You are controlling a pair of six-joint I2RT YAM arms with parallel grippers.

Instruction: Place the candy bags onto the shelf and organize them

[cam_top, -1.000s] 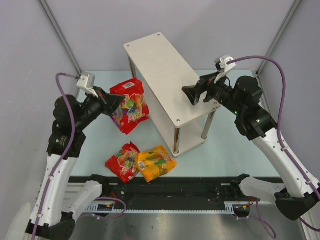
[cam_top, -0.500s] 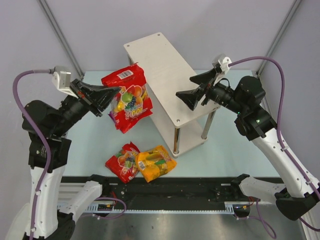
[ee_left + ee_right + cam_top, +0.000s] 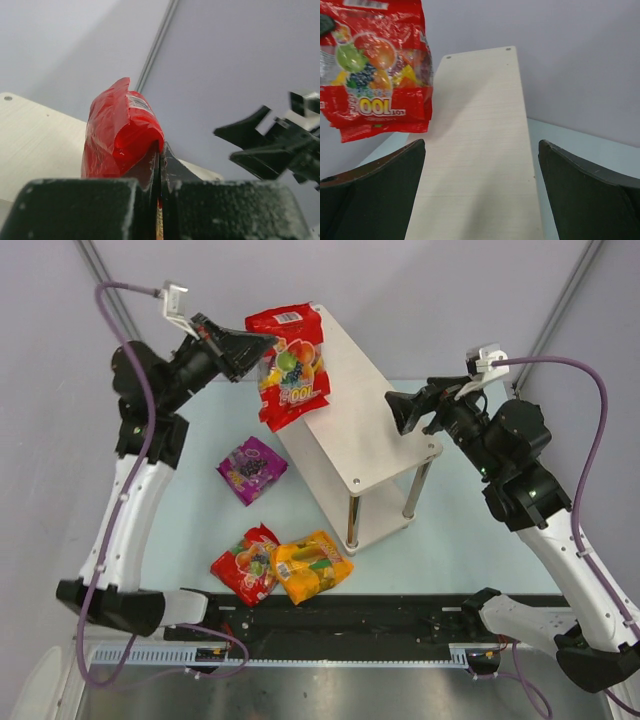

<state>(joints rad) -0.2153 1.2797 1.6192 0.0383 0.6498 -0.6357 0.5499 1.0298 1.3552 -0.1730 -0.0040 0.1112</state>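
My left gripper (image 3: 250, 343) is shut on the edge of a red candy bag (image 3: 291, 364) and holds it in the air over the far left part of the shelf's top board (image 3: 350, 410). The same bag shows in the left wrist view (image 3: 117, 135) and the right wrist view (image 3: 375, 65). My right gripper (image 3: 400, 410) is open and empty, above the shelf's right end, facing along the board (image 3: 480, 165). A purple bag (image 3: 251, 468) lies on the table left of the shelf. A second red bag (image 3: 243, 565) and an orange-yellow bag (image 3: 312, 566) lie side by side near the front.
The shelf stands at an angle in the middle of the pale green table (image 3: 470, 530), on slim metal legs (image 3: 352, 522), with a lower board (image 3: 385, 525). Grey walls and metal corner posts (image 3: 120, 310) close in the back. A black rail (image 3: 350, 625) runs along the near edge.
My left arm has lifted the red bag up and to the right, from beside the shelf to above its top board, which uncovers the purple bag. My right gripper has drawn back to the right.
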